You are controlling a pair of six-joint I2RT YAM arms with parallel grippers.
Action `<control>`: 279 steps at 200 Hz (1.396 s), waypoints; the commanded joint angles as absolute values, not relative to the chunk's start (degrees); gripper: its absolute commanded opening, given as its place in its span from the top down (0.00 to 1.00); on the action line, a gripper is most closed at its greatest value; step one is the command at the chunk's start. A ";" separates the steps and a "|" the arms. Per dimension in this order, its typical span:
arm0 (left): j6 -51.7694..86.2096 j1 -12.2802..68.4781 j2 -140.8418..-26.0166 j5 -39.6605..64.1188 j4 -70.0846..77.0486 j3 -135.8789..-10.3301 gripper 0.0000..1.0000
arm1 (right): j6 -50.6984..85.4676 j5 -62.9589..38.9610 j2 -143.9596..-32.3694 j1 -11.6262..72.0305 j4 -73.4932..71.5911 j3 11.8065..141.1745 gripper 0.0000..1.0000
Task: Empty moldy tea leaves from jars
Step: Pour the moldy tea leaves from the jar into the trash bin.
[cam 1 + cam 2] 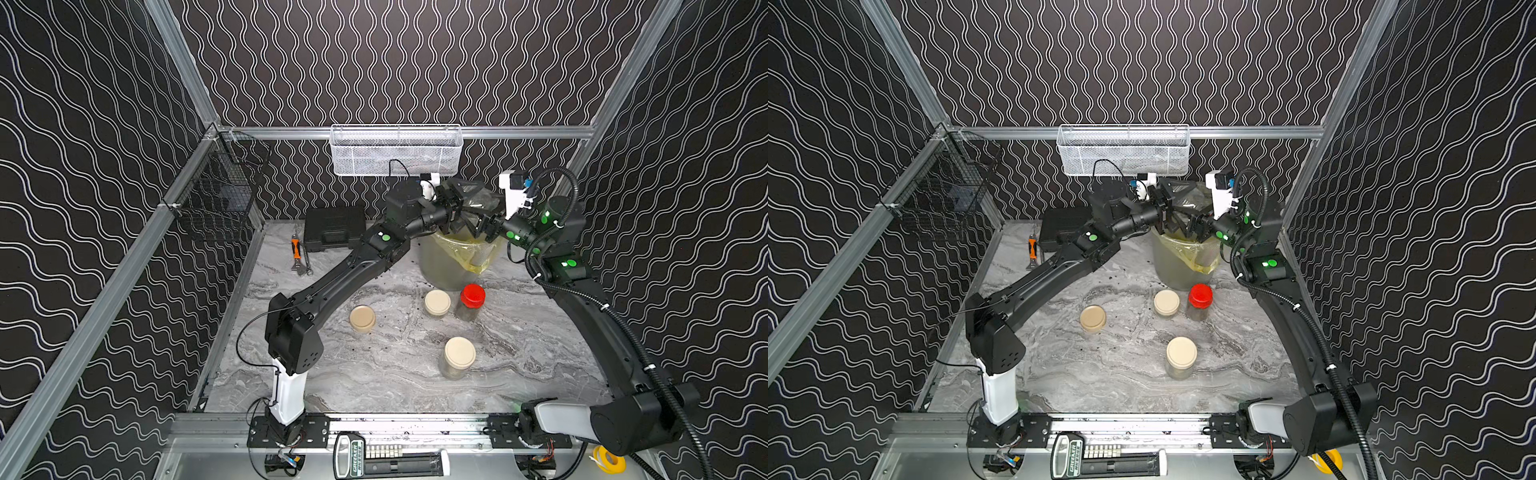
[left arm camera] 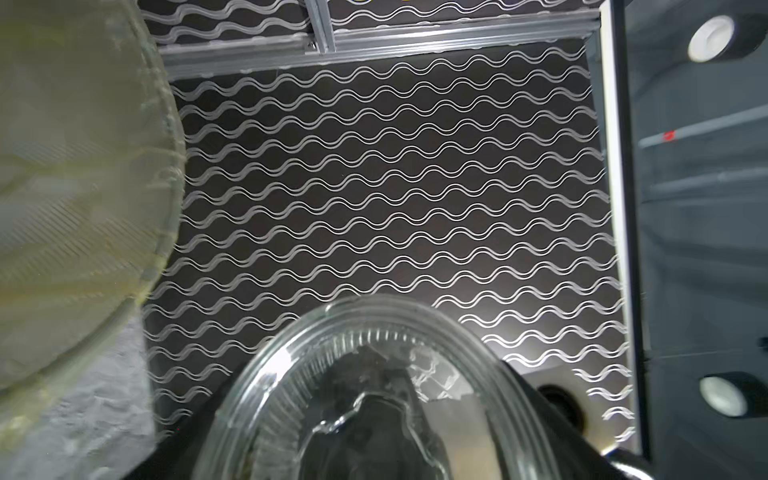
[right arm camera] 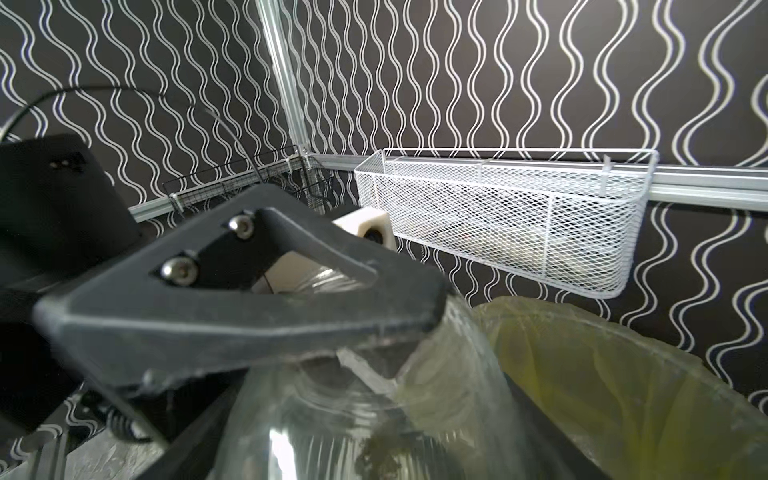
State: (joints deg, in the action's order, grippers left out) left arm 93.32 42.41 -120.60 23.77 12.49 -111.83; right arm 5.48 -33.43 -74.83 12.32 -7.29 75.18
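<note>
Needs a firm hold on the round wall, not the rim, of the glass jar (image 3: 332,415), hard, slippery, breakable, probably light, now above the bucket (image 1: 436,270) with left claw (image 1: 462,207) and right claw (image 1: 481,227) both clamped on it.

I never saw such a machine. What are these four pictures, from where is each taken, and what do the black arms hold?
These are two robot arms fixed at a marble-patterned table. Two pictures look down on the whole scene from above; the other two come from a small camera on each arm's wrist. On the table stand two cream-lidded jars, a red-lidded jar and one cream lid lying alone. At the back, above a bucket lined with a yellow bag, the right gripper holds a clear glass jar. The left gripper has a finger against it; whether it grips, I cannot tell.
</note>
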 commanded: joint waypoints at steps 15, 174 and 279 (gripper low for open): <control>108.50 42.63 -122.17 24.81 21.57 -112.42 0.52 | 5.36 -25.38 -72.36 12.39 -23.93 70.48 0.87; 112.93 41.84 -118.34 20.40 29.99 -107.49 0.01 | 3.40 -29.00 -74.09 12.40 -19.03 75.31 1.00; 66.17 34.38 -96.48 11.47 6.84 -87.17 0.01 | -6.31 -15.18 -101.82 12.09 49.84 121.48 1.00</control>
